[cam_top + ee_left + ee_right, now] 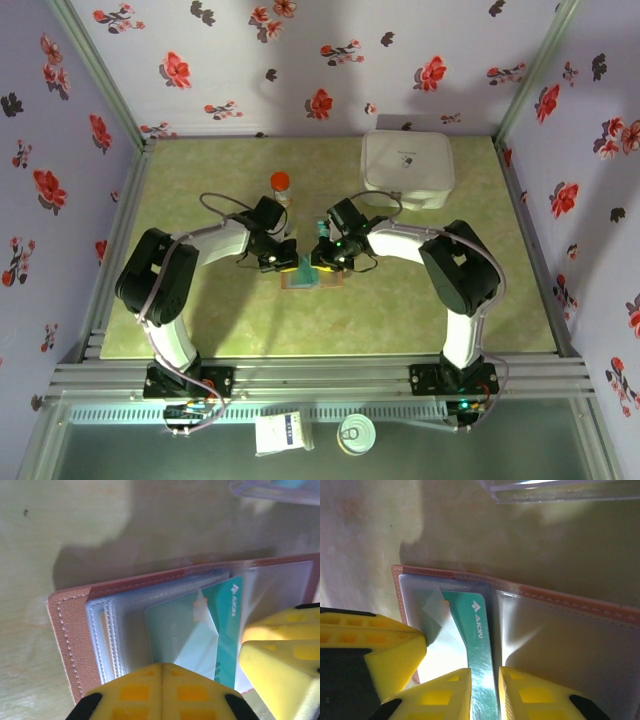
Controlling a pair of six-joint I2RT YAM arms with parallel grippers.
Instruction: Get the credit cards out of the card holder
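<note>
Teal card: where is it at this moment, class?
In the right wrist view, the teal card pokes from the left half of the open brown card holder, between the right tool's open fingers.

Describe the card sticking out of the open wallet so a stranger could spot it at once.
On the green table, where the two arms meet, lies an open brown card holder with clear sleeves. Poking from one sleeve, between the right gripper's fingers, is the teal card. It alone is deep teal with a white logo; the sleeves around it are pale and see-through.
</note>
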